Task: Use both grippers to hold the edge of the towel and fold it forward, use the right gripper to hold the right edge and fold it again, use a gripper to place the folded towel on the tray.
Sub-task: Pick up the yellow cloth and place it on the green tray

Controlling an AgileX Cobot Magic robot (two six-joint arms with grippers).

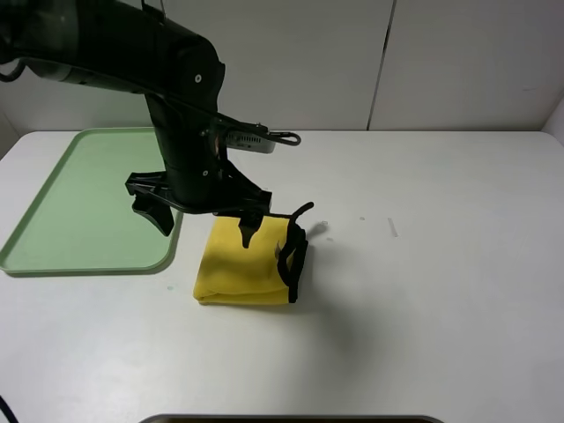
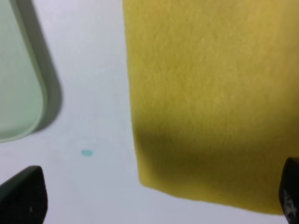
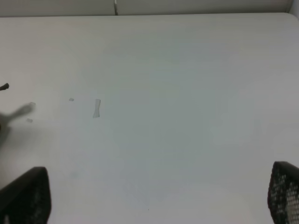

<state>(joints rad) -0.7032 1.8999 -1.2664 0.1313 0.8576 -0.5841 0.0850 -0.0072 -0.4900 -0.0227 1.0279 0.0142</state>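
Left gripper [image 1: 204,227] spread wide above the folded towel [image 1: 242,273], gripping nothing.

Towel flat on the white table [image 1: 441,291], near its middle, just beside the near right corner of the pale-green tray [image 1: 88,203] but not on it. Black binding [image 1: 295,257] bunched along the towel's right side, one loop of it curling upward. Left fingers [image 2: 23,198] far apart, one over bare table on the tray side, the other over the yellow cloth. Bulky black left arm [image 1: 176,106] reaching in from the far left, hiding the towel's far edge and part of the tray's right rim. Right gripper [image 3: 154,205] seen only from its own wrist, fingers [image 3: 23,198] likewise spread, over bare table. Small pale scrap [image 1: 392,227] on the table right of the towel. Tiny teal speck [image 2: 86,152] between tray corner and towel. Plain panelled wall [image 1: 458,62] behind the far edge.
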